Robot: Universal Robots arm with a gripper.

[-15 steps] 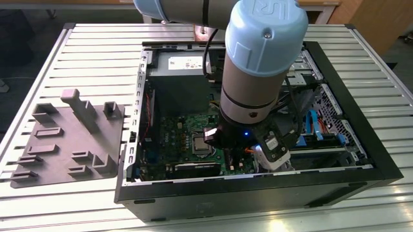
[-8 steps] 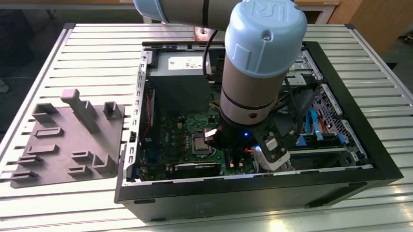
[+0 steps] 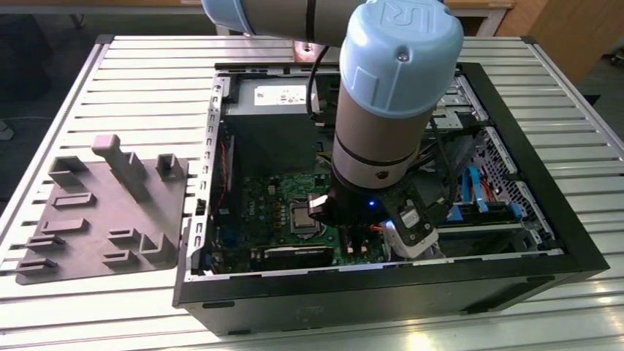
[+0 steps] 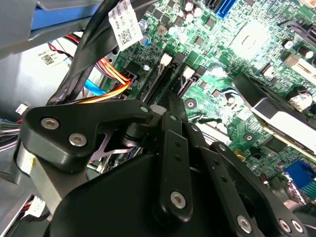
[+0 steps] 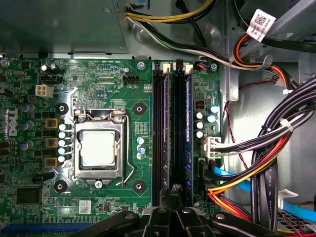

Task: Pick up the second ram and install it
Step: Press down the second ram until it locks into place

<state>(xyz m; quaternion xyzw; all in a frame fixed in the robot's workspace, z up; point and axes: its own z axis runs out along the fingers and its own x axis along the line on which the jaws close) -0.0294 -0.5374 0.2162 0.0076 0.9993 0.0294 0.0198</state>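
Observation:
My gripper [image 5: 174, 190] is down inside an open computer case [image 3: 546, 270], low over the green motherboard [image 5: 98, 74]. Its black fingers [image 4: 170, 148] come together to a narrow point, shut, right at the long black memory slots [image 5: 163, 123]. In both wrist views the tips sit over the near end of the slot row [image 4: 160, 81]. The second ram I cannot tell apart from the slots, which I see edge-on. Nothing sticks out between the fingers. In the exterior view the arm [image 3: 390, 131] hides the fingertips.
The processor socket [image 5: 98, 148] lies beside the slots. On their other side hang cable bundles [image 5: 276, 148] and a blue cable [image 5: 232, 177]. A grey parts tray [image 3: 107, 212] lies on the slatted table at the exterior view's left. The power supply [image 3: 278, 95] is at the case's far end.

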